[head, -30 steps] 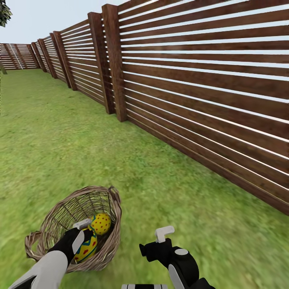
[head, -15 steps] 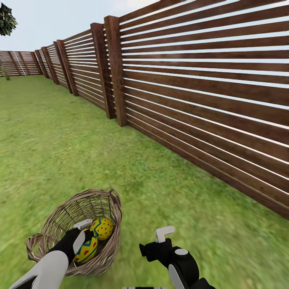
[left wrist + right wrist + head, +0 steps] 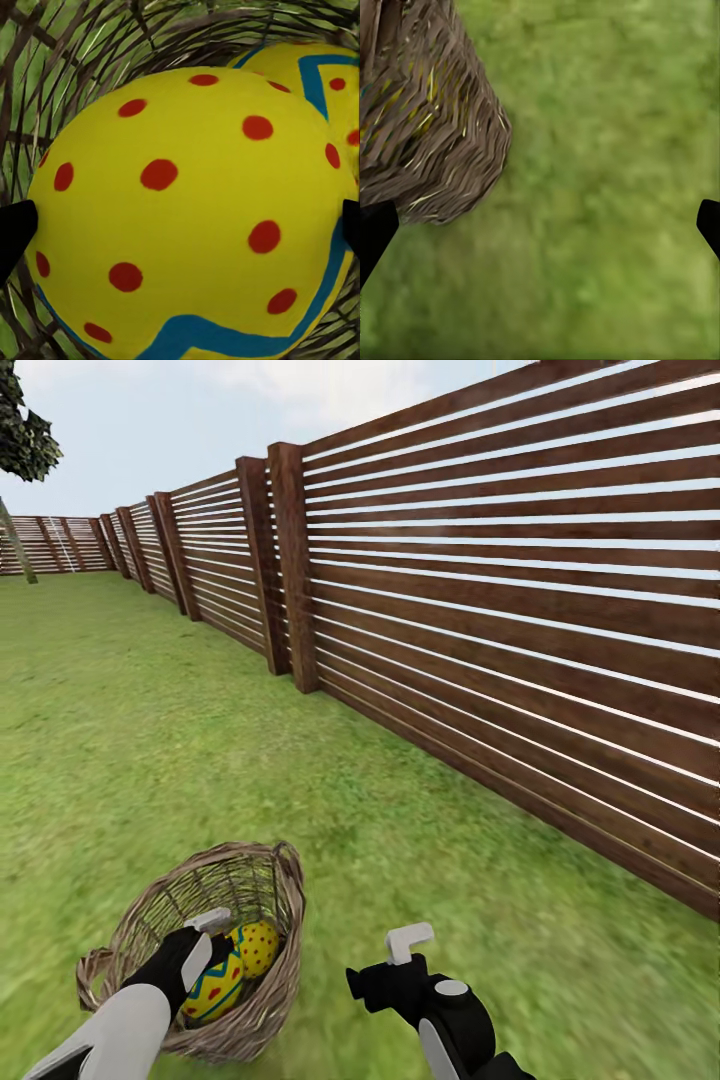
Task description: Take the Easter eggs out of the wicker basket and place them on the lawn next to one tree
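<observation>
With the left gripper (image 3: 208,938) spread wide around 1 egg (image 3: 187,210) inside the wicker basket (image 3: 270,880), centre up, squeeze gently; right gripper (image 3: 400,950) open, empty.

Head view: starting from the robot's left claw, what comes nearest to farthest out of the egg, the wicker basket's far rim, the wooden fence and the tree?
1. Easter egg, right at the left claw, inside the wicker basket.
2. Wicker basket's far rim, just beyond the claw.
3. Fence, across the lawn to the right.
4. Tree, far off at the upper left.
</observation>
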